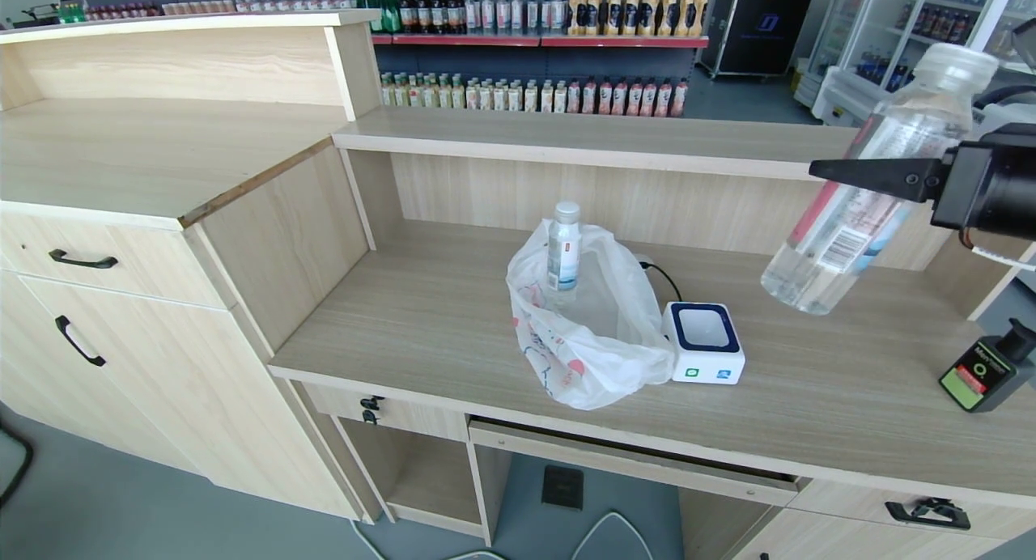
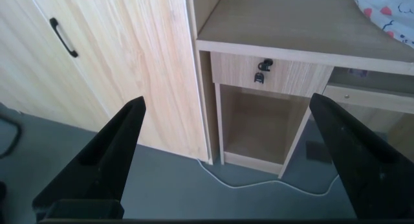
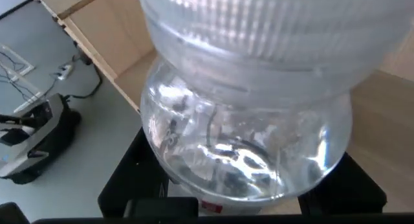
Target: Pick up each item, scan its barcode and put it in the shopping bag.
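While right hand [image 1: 846, 178] grips it | water bottle [image 1: 910, 127]: clear, tilted | barcode [image 1: 843, 248] showing

Head view: bright, even overhead light. Soft, faint shadows lie beside the shopping bag [image 1: 583, 341] on the desk [image 1: 437, 325]. Straight desk edges bow toward the frame borders; wide-angle distortion noted. Right wrist view: held bottle [image 3: 246, 140] at close range, out of focus, white glare spots on its plastic. Left wrist view: left pincer [image 2: 228, 101] dark, underlit, soft-edged; cabinet [image 2: 129, 68] behind is sharp.
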You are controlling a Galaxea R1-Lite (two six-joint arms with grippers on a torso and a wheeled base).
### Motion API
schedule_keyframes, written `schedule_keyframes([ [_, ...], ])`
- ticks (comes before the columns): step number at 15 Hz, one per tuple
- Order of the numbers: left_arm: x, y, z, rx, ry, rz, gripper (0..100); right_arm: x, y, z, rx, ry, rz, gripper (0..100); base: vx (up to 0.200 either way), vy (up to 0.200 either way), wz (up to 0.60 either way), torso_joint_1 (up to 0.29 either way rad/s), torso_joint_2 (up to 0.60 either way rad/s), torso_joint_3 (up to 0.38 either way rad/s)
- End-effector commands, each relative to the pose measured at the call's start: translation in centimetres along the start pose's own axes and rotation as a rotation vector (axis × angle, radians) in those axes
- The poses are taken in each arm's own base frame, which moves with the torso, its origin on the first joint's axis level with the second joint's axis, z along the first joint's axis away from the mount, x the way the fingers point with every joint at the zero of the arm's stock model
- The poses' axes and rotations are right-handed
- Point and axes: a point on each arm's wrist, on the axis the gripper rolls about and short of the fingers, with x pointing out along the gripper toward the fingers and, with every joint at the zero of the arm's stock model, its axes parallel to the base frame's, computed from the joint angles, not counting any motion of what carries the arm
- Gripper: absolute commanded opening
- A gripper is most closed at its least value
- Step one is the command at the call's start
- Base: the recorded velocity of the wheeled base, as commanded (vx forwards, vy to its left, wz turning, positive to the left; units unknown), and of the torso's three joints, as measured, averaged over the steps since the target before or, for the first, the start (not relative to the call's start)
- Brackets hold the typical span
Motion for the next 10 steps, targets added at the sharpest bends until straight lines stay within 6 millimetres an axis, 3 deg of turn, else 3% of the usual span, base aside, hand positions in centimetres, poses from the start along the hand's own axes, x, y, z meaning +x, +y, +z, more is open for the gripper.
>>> schedule_keyframes([
  [1,0.0,0.0,0.0,0.000,0.000,0.000,100,-0.6,4.6,1.7,-0.028,-0.038,-0.006,0,0.000,0.000,0.00,0.000,0.00,0.000],
  [3,0.0,0.0,0.0,0.000,0.000,0.002,100,-1.2,6.4,2.2,0.007,0.023,-0.049,0,0.000,0.000,0.00,0.000,0.00,0.000],
  [7,0.0,0.0,0.0,0.000,0.000,0.000,100,-4.0,9.3,3.6,0.159,0.043,0.038,0,0.000,0.000,0.00,0.000,0.00,0.000],
  [10,0.0,0.0,0.0,0.000,0.000,0.000,100,-5.8,10.7,2.9,0.162,0.088,0.113,0,0.000,0.000,0.00,0.000,0.00,0.000],
])
